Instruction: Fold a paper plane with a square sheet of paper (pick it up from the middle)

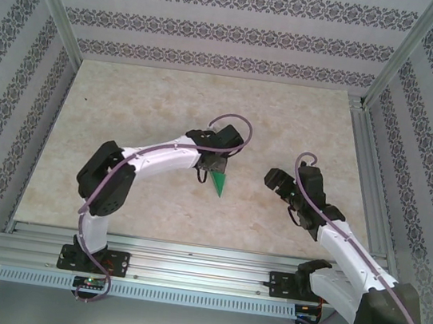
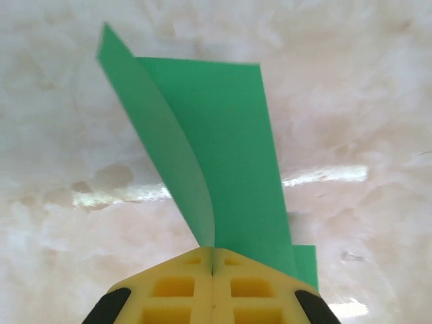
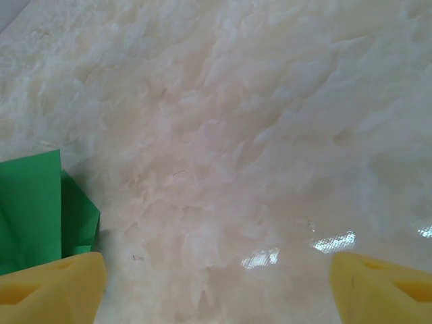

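The green folded paper [image 2: 223, 155] stands up from between the yellow fingers of my left gripper [image 2: 212, 260], which is shut on it; its flaps spread upward above the marble table. In the top view the paper [image 1: 218, 182] hangs as a small green point below the left gripper [image 1: 212, 165] near the table's middle. My right gripper [image 1: 278, 181] is to the right of it, apart from the paper. In the right wrist view its yellow fingertips [image 3: 50, 287] stand wide, the right gripper [image 3: 216, 290] open over bare table, with the paper [image 3: 37, 209] at the left edge.
The marble table top [image 1: 168, 107] stretches behind and to the left of the arms. Patterned walls and metal frame posts [image 1: 53, 6] enclose it. A metal rail [image 1: 186, 266] runs along the near edge by the arm bases.
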Tool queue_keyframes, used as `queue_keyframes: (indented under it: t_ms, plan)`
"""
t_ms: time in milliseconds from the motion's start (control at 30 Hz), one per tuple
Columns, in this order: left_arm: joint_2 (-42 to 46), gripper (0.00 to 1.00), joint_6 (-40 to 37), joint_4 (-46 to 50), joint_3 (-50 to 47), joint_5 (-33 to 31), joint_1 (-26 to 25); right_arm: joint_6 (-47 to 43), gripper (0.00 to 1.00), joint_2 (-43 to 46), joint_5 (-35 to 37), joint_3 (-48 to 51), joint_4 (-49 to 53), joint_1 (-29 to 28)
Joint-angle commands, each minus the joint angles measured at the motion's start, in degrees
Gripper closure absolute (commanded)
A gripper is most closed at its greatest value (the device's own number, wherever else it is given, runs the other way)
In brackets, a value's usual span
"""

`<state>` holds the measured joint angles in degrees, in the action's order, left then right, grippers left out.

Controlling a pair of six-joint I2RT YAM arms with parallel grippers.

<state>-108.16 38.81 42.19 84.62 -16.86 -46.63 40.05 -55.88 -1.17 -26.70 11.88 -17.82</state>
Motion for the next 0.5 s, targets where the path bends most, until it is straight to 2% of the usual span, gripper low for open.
queue_keyframes:
  t_ms: [0, 100, 233, 467]
  plan:
    - [7.57, 1.00, -3.27, -4.74, -1.65, -1.35, -0.05, 2.31, 0.14, 0.82, -3.28, 0.95, -4.44, 0.58]
    - [12.26, 1.00, -5.32, -8.65, -4.49, 3.11, 1.56, 3.22, 0.15, 0.46, -5.67, 0.30, -6.00, 0.51]
    - [16.68, 1.00, -6.08, -17.15, -9.74, 13.49, 5.26, 4.39, 0.15, -0.01, -6.64, -1.02, -6.39, -0.01]
    - [14.62, 1.00, -0.29, -33.22, -18.76, 31.75, 11.65, 5.29, 0.16, -0.84, -2.75, -4.16, -4.82, -4.82]
